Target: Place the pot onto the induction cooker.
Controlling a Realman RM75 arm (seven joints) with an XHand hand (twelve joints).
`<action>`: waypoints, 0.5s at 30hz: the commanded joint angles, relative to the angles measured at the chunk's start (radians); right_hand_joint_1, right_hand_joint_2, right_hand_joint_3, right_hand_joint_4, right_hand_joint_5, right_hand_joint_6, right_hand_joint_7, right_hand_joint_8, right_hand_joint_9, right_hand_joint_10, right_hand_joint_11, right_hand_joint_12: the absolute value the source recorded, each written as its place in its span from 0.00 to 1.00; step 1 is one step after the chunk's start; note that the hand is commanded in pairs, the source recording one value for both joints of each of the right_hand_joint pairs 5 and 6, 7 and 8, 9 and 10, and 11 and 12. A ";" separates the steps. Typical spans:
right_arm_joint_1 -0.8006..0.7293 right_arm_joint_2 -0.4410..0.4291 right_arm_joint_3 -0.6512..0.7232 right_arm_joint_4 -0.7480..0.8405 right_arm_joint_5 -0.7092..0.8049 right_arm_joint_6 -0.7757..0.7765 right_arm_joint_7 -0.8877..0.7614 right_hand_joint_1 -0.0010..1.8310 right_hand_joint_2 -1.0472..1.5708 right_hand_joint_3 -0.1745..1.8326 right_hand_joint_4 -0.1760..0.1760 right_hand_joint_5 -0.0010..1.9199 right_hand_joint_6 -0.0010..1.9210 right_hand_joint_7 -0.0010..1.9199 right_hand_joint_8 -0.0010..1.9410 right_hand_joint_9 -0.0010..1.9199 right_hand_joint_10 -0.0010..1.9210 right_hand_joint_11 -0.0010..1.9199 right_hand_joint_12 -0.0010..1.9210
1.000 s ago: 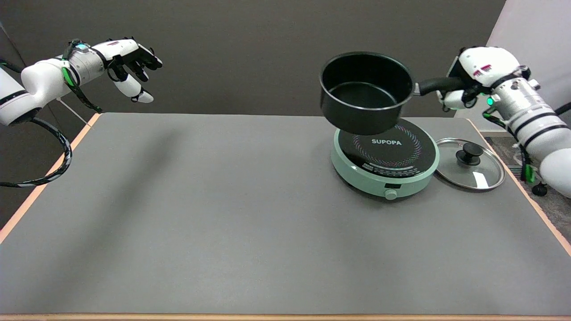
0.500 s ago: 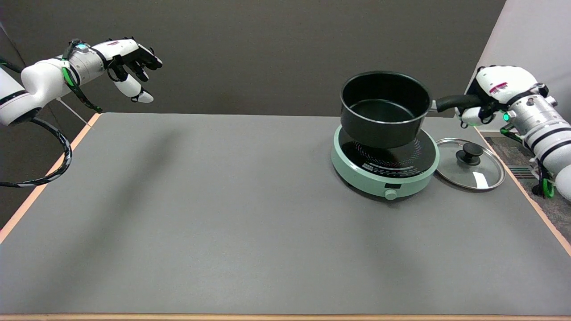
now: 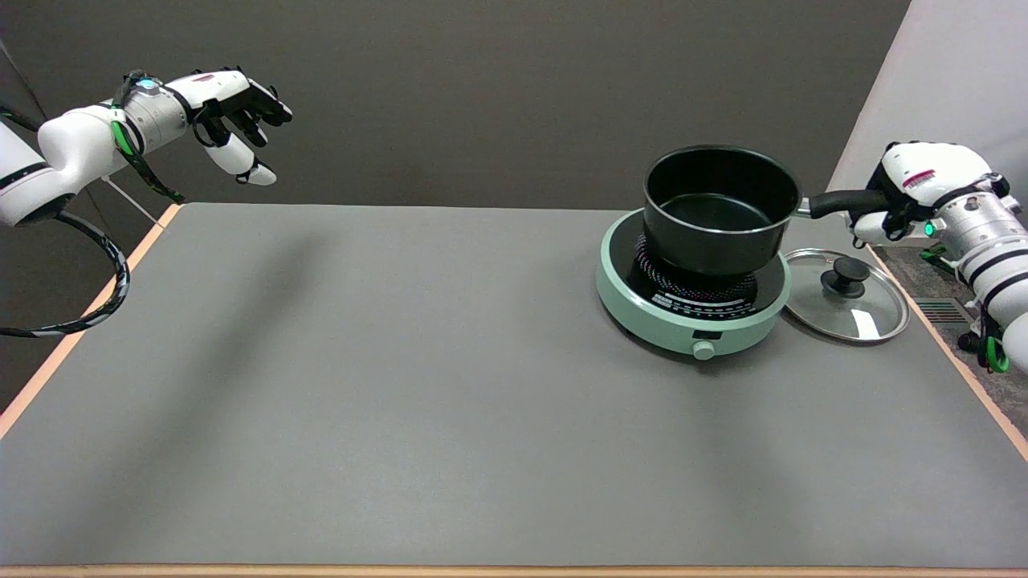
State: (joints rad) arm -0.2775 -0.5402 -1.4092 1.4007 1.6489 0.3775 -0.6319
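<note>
Right hand: the right hand (image 3: 911,186) is at the far right edge of the head view, its fingers wrapped around the end of the pot's handle (image 3: 843,202), so it has hold of the pot.
Hand pose: the white back of the hand faces up and toward the camera; the fingers curl down under the handle, and only their rounded tips show below it.
Arm: the white and silver forearm (image 3: 984,241) runs from the hand down to the lower right and leaves the picture at the right edge; a small green light shows at the wrist.
Pot: the pot (image 3: 719,209) is black inside and out, with straight walls, a thin bright rim and 1 long black handle pointing right.
Pot interior: nothing is visible in it; the flat bottom shows dark and glossy.
Pot position: it is over the right and rear part of the induction cooker (image 3: 642,305), off centre toward the handle side; whether its base touches the cooker's top cannot be told.
Induction cooker: round, pale green body, black glass top with a ring of coloured dots, 1 knob at the front.
Lid: a glass lid (image 3: 871,309) with a black knob lies flat on the bench (image 3: 401,385), just right of the cooker, below the handle.
Bench: grey top with an orange edge.
</note>
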 commanded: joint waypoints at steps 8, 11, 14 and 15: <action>0.052 -0.014 -0.116 -0.066 0.018 0.096 0.004 0.50 0.94 0.51 0.22 0.84 0.83 0.84 0.83 0.84 0.83 0.84 0.83; 0.052 -0.017 -0.121 -0.059 0.018 0.106 0.004 0.50 0.94 0.52 0.22 0.84 0.84 0.84 0.83 0.84 0.84 0.84 0.84; 0.052 -0.022 -0.130 -0.054 0.018 0.113 0.004 0.50 0.94 0.52 0.22 0.84 0.84 0.84 0.83 0.84 0.84 0.84 0.84; 0.052 -0.024 -0.133 -0.054 0.018 0.115 0.004 0.50 0.94 0.52 0.22 0.84 0.84 0.84 0.83 0.84 0.84 0.84 0.84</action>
State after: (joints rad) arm -0.2447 -0.5492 -1.4858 1.3523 1.6628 0.4426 -0.6292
